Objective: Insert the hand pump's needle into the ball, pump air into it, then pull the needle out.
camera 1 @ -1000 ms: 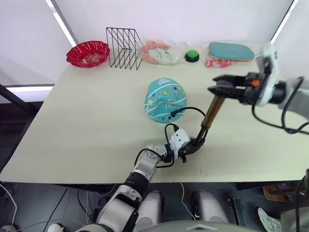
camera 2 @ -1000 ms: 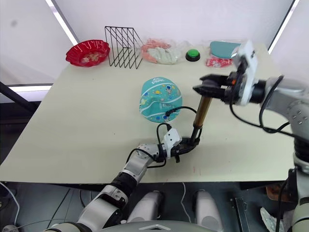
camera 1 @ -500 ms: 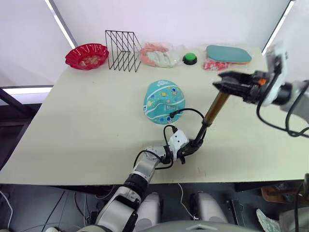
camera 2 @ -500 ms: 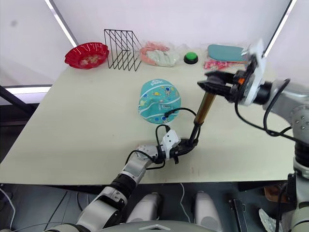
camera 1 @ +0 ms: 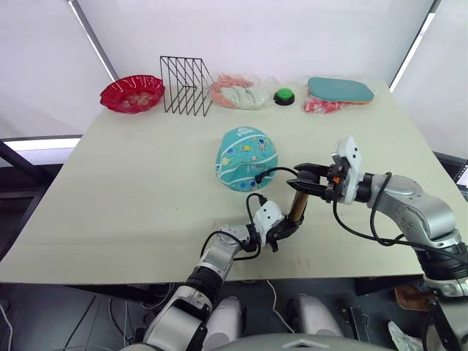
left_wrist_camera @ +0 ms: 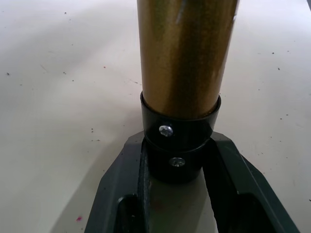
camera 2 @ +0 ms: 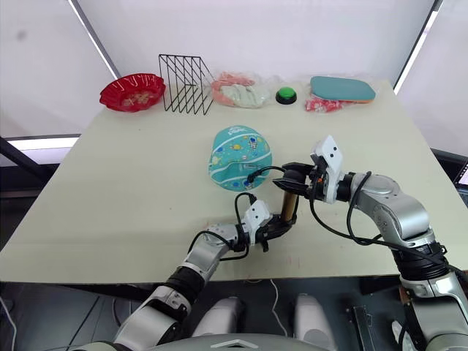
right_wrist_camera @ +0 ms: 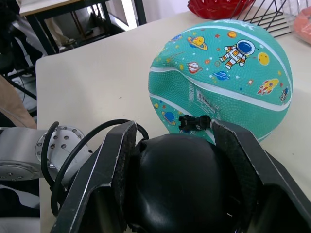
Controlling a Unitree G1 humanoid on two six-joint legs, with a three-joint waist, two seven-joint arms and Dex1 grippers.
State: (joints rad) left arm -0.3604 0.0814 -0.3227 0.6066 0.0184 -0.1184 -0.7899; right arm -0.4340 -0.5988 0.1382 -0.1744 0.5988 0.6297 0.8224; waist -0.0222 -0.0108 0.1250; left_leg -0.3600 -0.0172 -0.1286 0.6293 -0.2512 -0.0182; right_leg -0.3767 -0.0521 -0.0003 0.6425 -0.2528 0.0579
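The teal ball with white seams and cartoon prints rests mid-table. The hand pump stands upright just in front of it, to the right. My left gripper is shut on the pump's black bottom cap, under the gold cylinder. My right gripper is shut on the pump's black handle at the top. The thin black hose loops from the pump to the ball. The needle's black fitting sits against the ball's surface; its pin is hidden.
Along the table's far edge stand a red bowl, a black wire rack, a clear bag of pink things, a green button, a red packet and a teal paddle case.
My right gripper has come down and toward me with the handle, close above the left gripper, so the pump looks much shorter. The camera has shifted a little. The left gripper holds still.
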